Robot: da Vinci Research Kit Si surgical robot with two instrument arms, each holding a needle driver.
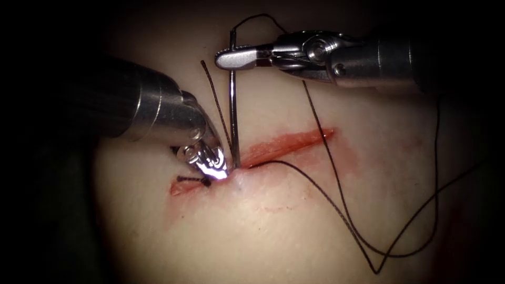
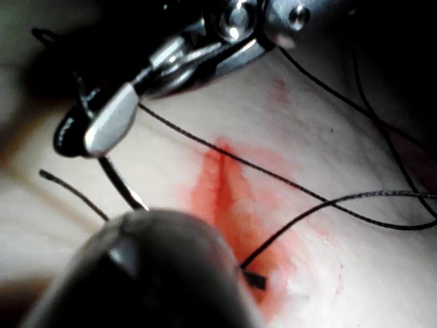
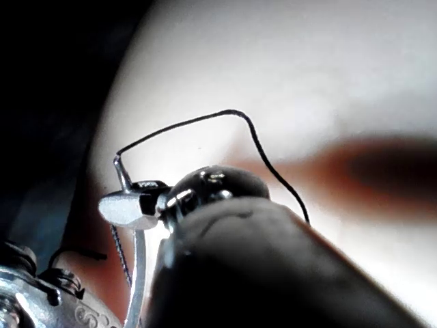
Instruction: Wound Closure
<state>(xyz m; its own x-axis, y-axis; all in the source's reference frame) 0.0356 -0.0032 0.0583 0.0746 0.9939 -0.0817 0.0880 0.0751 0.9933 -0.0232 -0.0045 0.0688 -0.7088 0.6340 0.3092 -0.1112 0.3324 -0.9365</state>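
The tissue [image 1: 294, 226] has a red cut [image 1: 286, 144] running left to right. The curved needle [image 1: 232, 105] stands steeply, its lower end in the tissue at the cut [image 1: 236, 165]. My right tool [image 1: 223, 58] is shut on the needle near its tail, high above the cut. My left tool [image 1: 215, 171] rests its tip on the tissue just left of where the needle enters. Dark thread [image 1: 336, 184] leaves the needle's tail, loops behind the right tool and trails across the tissue on the right. In the left wrist view the right tool [image 2: 109, 123] grips the needle [image 2: 123, 184] above the cut [image 2: 225, 198].
A stitch with a knot [image 1: 192, 180] sits at the cut's left end. A short cut thread end [image 1: 213, 89] sticks up left of the needle. A second thread strand [image 1: 294, 169] leaves the cut and runs right. Red fluid [image 1: 347, 158] stains the tissue around the cut.
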